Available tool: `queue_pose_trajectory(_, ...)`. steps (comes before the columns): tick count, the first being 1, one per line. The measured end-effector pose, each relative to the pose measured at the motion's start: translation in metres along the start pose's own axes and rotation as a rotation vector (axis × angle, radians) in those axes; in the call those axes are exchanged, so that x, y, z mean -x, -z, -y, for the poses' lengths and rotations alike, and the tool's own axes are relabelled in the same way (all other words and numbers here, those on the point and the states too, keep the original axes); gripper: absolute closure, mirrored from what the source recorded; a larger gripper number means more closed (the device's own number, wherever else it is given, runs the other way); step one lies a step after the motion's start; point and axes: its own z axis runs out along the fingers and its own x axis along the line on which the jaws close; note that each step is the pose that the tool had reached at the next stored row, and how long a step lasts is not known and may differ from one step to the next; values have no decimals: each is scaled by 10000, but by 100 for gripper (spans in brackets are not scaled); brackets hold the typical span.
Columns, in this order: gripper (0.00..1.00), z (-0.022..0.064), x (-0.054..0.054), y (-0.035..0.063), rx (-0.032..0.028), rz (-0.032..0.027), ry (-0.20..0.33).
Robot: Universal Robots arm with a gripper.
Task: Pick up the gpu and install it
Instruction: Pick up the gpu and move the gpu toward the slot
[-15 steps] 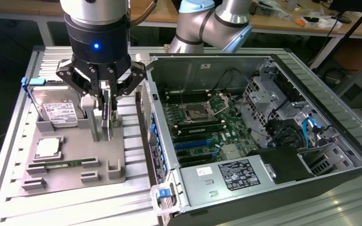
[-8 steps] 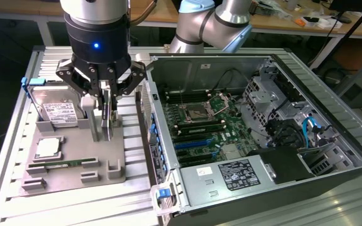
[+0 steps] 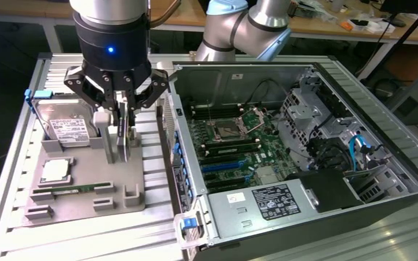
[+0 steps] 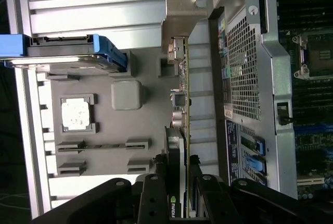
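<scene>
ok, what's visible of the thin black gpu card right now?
The thin black gpu card is held on edge over the grey plastic tray, beside the open computer case. It shows a board edge with small connectors, a black cooler with a green logo and a silver metal bracket at one end. The gripper clamps its two faces.

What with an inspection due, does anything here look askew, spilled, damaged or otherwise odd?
Nothing stands out. The thin black gpu card with its silver bracket is held on edge above the grey parts tray, the black tool gripping it. The silver hard drive rests in the tray, and nothing looks spilled or broken.
</scene>
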Motion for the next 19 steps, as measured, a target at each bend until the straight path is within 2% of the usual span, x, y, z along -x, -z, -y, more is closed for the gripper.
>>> queue_pose_trajectory(6, 73, -2, 0, 64, 0, 1, 0)
queue_pose_trajectory(7, 73, -2, 0, 91, -1, 1, 0)
queue_pose_trajectory(8, 73, -4, 1, 163, 0, 2, 0)
queue_pose_trajectory(15, 73, -8, 1, 385, -1, 1, 0)
queue_pose_trajectory(18, 73, -9, 2, 385, 0, 1, 1)
queue_pose_trajectory(19, 73, -13, 42, 386, -2, -1, -1)
